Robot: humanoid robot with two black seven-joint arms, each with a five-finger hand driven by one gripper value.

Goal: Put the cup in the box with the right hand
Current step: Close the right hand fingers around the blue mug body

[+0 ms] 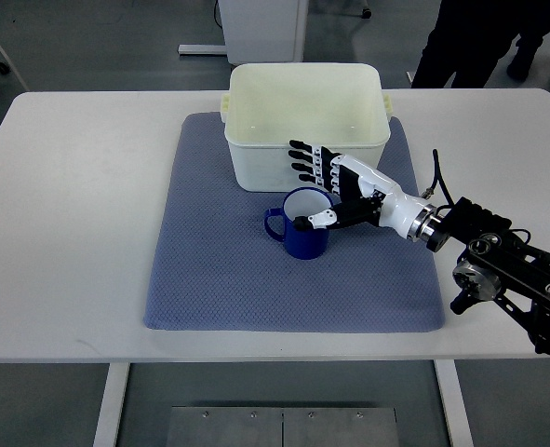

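A dark blue cup (298, 229) with a handle on its left stands upright on the blue-grey mat (219, 270), just in front of the cream plastic box (307, 121). My right hand (326, 186) reaches in from the right, right at the cup's right side. Its fingers (307, 160) are spread behind the cup's rim and the thumb (314, 221) lies at the cup's near rim. The fingers are not closed around the cup. The box is open on top and looks empty.
The white table (70, 186) carries the mat and box. A person in dark trousers (475, 37) stands beyond the far right edge. A white cabinet base (261, 28) stands behind the table.
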